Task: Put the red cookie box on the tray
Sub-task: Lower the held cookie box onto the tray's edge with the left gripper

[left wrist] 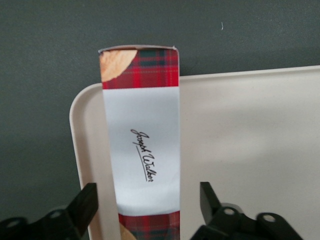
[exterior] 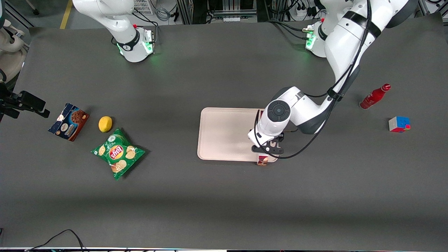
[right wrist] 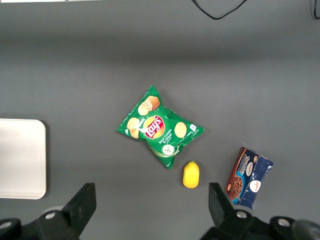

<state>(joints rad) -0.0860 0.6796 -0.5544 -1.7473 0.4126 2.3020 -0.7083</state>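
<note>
A: Left wrist view: red cookie box (left wrist: 142,145) lies along the tray's (left wrist: 250,150) short edge, one end poking out over the rim onto the dark table (left wrist: 50,50). Gripper (left wrist: 147,202) straddles it, fingers (left wrist: 86,202) spread wide with daylight on both sides, gripping nothing.

B: So it's down?

A: Looks set down, my read. Fingers apart from the carton suggests a release, or a pause just above it. Can't confirm the box sits flat.

B: Front view agree?

A: Mostly hidden there. Arm covers the tray's (exterior: 224,133) working-arm end; only the box's (exterior: 262,160) near end shows at the tray corner.

B: Box appearance?

A: Long, narrow carton. Dark red plaid, wide white panel with black script, cookie pictures at the ends. Edges crisp, no crushing visible.
</note>
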